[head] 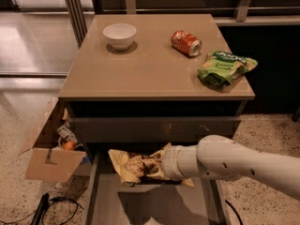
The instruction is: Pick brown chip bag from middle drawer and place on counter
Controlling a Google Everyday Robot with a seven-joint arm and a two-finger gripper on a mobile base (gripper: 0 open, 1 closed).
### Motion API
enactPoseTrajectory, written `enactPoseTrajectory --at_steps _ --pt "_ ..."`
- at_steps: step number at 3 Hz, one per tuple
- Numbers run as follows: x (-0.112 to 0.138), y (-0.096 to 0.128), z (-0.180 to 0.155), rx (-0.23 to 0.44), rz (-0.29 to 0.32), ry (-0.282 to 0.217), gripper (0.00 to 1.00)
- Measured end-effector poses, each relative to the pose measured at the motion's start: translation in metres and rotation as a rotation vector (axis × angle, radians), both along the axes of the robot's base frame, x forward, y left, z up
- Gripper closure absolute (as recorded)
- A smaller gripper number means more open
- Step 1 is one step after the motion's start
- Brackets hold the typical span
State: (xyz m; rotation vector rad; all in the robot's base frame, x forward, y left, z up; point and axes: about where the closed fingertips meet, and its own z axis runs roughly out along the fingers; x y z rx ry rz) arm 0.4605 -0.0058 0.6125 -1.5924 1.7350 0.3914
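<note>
1. The middle drawer point(154, 206) stands pulled out at the bottom of the view. Its smooth grey floor is bare and carries a dark shadow beneath the bag.
2. A black cable point(51, 209) lies on the speckled floor to the left of the drawer.
3. The white arm point(234, 164) enters from the right edge and reaches left across the open drawer.
4. The gripper point(153, 168) sits at the arm's left end, above the rear part of the drawer and just below the closed drawer front.
5. The fingers are largely buried in the bag's folds and pinch the bag.
6. The brown chip bag point(130, 165) hangs from the gripper, clear of the drawer floor. Its crumpled tan edge points left and its dark centre lies against the gripper.
7. An open cardboard box point(49, 161) stands on the floor left of the cabinet, with small items inside it.
8. The scuffed drawer front point(154, 128) above the bag is closed.
9. The counter point(140, 71) tops the cabinet.
10. A green snack bag point(226, 67) lies near the counter's right edge.
11. An orange can point(186, 42) lies on its side behind the green bag, apart from it.
12. A white bowl point(119, 34) stands upright at the far left of the counter, well apart from the can.
</note>
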Motion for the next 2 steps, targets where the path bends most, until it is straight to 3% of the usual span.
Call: enactPoseTrajectory --at_steps 1,2 --pt "0.0305 -0.0405 0.0424 -0.051 -0.008 -0.023 1.0" --pt "0.03 -0.0391 0.0446 -0.055 -0.001 -0.028 1.0"
